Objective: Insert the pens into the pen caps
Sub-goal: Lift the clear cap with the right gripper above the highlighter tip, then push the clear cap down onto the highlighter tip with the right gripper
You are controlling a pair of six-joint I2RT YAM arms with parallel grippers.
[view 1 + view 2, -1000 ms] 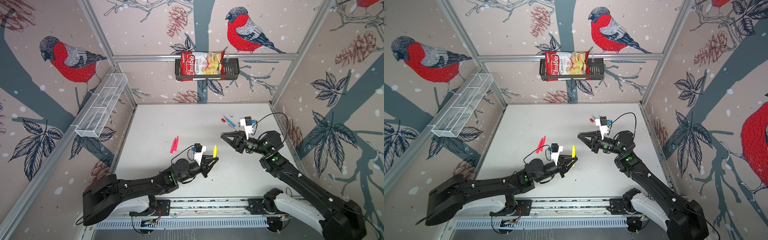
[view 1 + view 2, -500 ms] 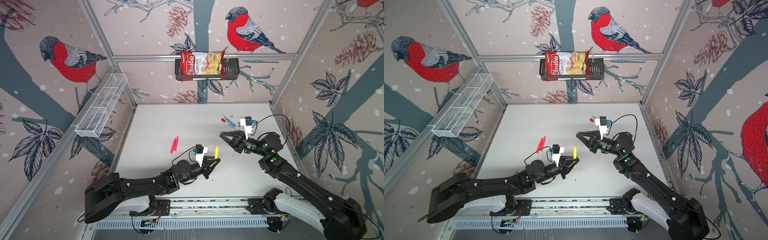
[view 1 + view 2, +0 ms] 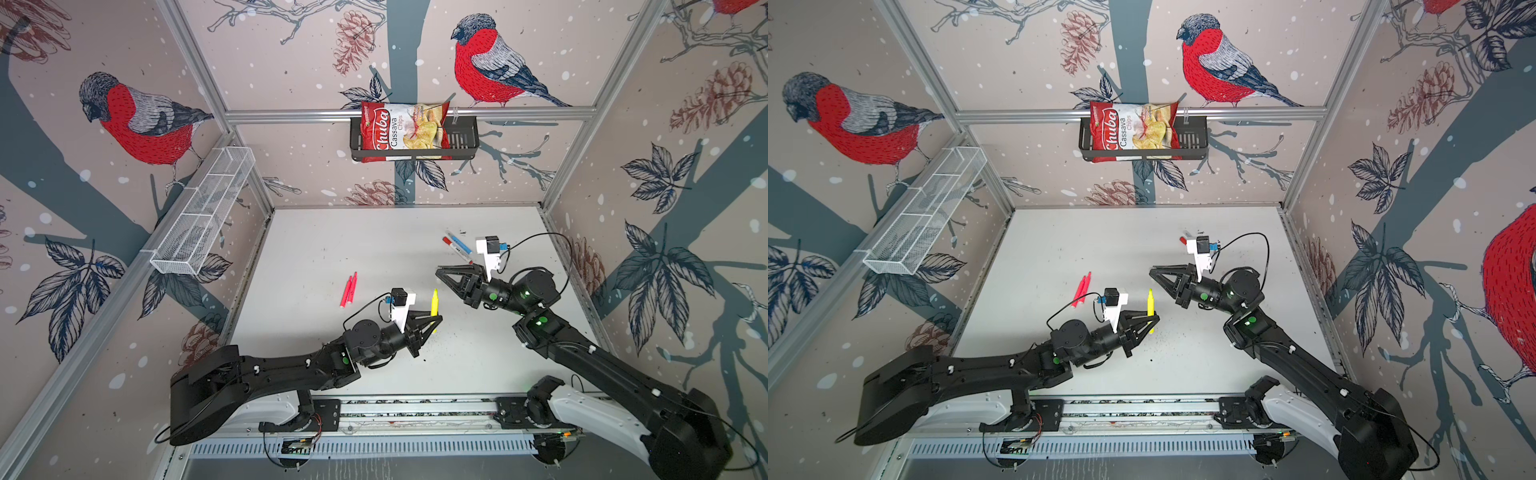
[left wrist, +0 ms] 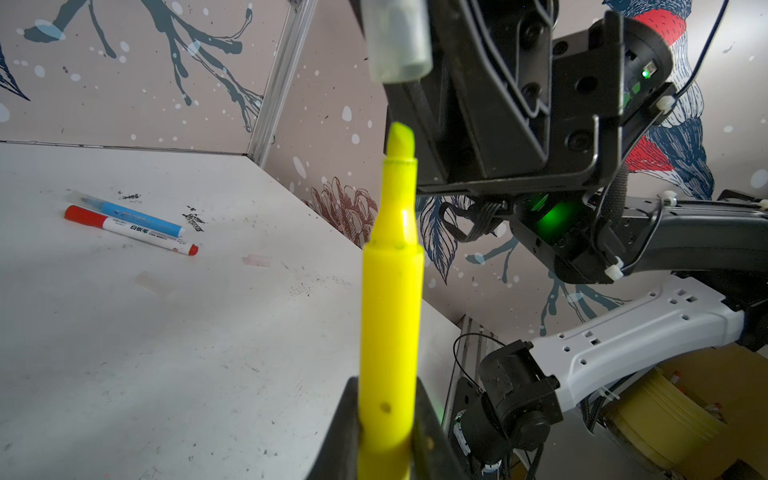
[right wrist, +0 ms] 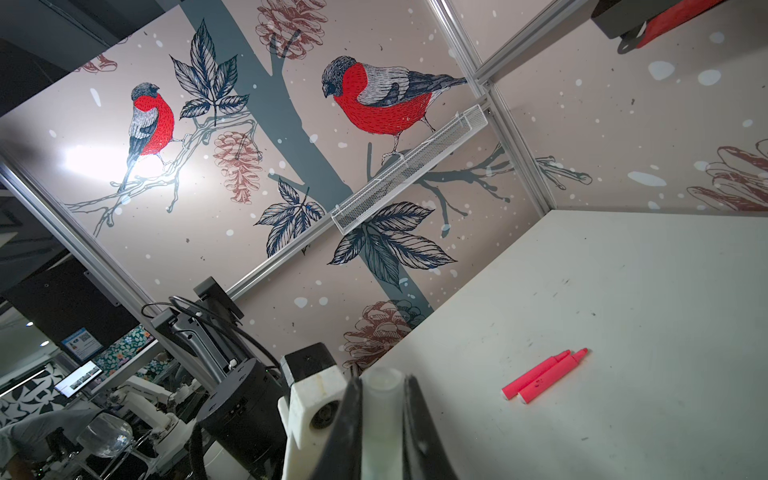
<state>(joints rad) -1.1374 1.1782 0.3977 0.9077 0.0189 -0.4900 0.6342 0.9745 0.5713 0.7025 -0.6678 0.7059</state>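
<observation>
White tabletop (image 3: pixel 324 257) below; my left gripper (image 3: pixel 435 322) pinches yellow pen (image 3: pixel 434 301), my right gripper (image 3: pixel 439 272) pinches whitish cap (image 4: pixel 397 41) near its tip.

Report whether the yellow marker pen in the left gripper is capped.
Uncapped: the yellow marker pen has a bare chisel tip; the translucent whitish cap, in the right gripper, sits apart.

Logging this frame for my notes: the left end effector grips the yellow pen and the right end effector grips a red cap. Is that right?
One slip: the cap in the right end effector is translucent whitish, not red; the left wrist view shows it. The left end effector does grip the yellow pen.
</observation>
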